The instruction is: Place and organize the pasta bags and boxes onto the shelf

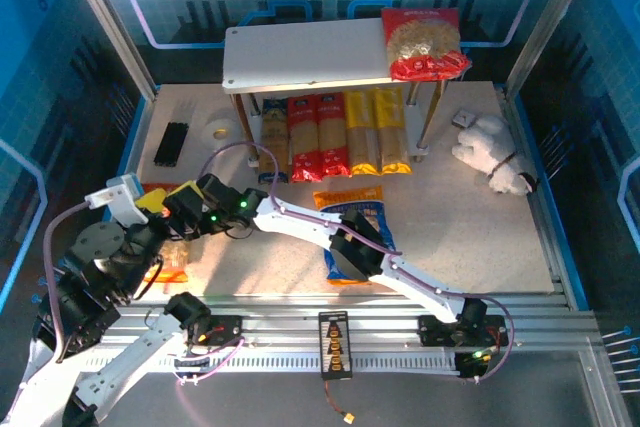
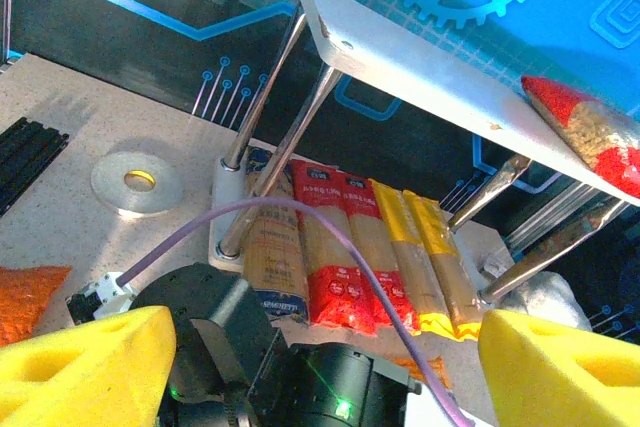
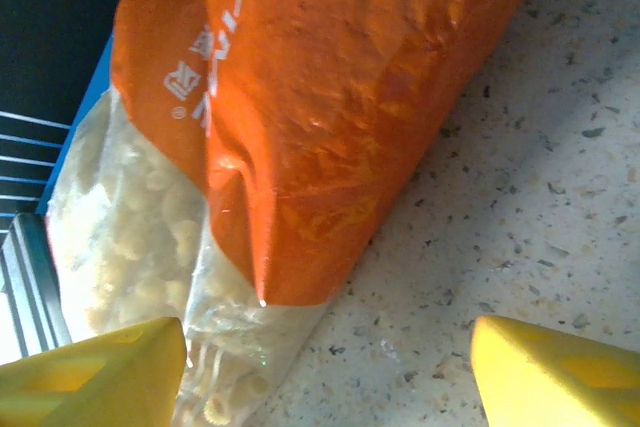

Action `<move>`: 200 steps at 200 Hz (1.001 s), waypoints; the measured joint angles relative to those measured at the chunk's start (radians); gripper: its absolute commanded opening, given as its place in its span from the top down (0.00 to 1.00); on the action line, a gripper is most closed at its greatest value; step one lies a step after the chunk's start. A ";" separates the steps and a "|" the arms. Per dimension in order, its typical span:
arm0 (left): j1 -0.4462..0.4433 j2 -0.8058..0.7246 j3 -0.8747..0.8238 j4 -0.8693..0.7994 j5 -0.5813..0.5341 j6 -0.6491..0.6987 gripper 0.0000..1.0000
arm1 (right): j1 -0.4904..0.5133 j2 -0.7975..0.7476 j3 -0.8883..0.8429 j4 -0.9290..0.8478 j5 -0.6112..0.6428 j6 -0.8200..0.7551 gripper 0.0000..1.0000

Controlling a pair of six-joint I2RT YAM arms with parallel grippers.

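Observation:
The shelf (image 1: 300,57) stands at the back, and a red bag (image 1: 425,42) lies on the right end of its top board. Under that board the pasta boxes lie side by side: a blue-and-tan one (image 1: 274,137), two red (image 1: 317,135) and two yellow (image 1: 375,132). A blue bag (image 1: 352,215) lies mid-table under my right arm. The orange bag (image 3: 330,97) lies at the left. My right gripper (image 3: 325,367) hangs open just over its clear end. My left gripper (image 2: 330,367) is open too, beside the right wrist and facing the shelf (image 2: 420,57).
Black sticks (image 1: 172,143) and a tape roll (image 1: 217,129) lie at the back left. A white plush toy (image 1: 495,152) sits at the right, by a small grey piece (image 1: 465,119). The right arm's purple cable (image 2: 340,237) arcs across the left wrist view.

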 measured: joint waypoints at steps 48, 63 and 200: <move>0.000 -0.014 -0.007 -0.006 0.000 0.000 0.19 | 0.013 0.076 0.105 0.024 0.011 0.031 0.23; 0.000 -0.016 -0.008 -0.006 0.000 0.000 0.19 | 0.020 0.087 0.118 0.044 0.012 0.046 0.25; 0.000 -0.018 -0.013 -0.035 -0.005 0.000 0.19 | 0.046 0.138 0.097 0.196 0.060 0.142 1.00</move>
